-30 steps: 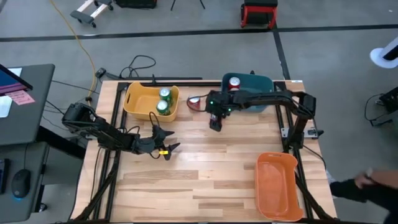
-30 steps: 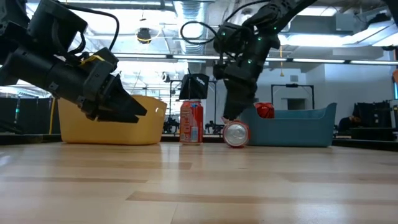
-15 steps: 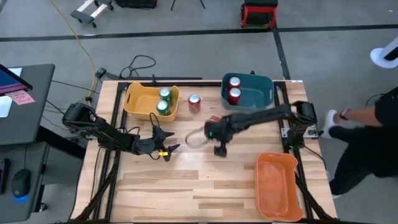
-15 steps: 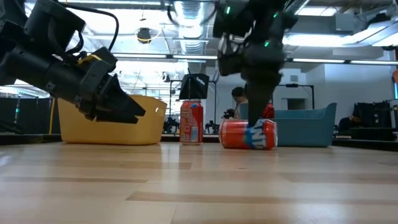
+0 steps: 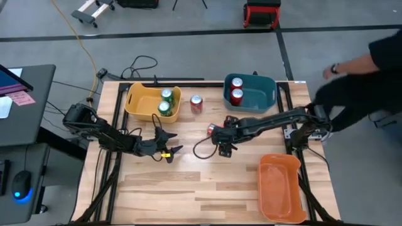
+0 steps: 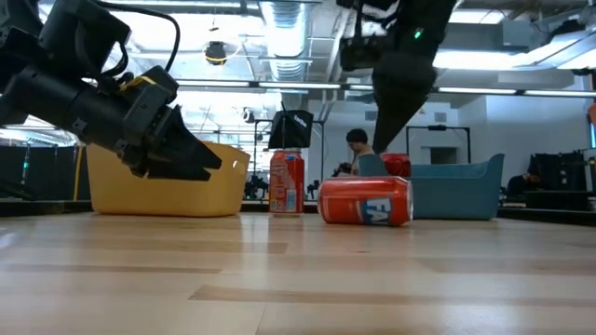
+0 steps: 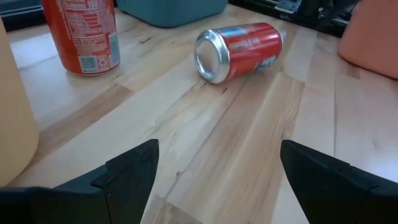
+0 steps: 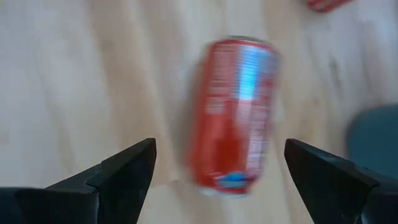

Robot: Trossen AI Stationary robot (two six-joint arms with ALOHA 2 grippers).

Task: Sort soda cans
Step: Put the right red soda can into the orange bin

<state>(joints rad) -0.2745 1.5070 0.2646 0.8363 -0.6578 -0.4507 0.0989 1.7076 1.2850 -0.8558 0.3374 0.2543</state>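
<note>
With its fingers apart, the right gripper (image 5: pixel 224 149) is poised above the toppled red can (image 6: pixel 365 202) near the blue bin (image 5: pixel 268 97), so lowering and closing is called for next.

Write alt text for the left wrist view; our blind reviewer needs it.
A red can lies on its side on the wooden table, silver top facing the camera. Another red can stands upright near a blue bin. The left gripper is open and empty.
</note>
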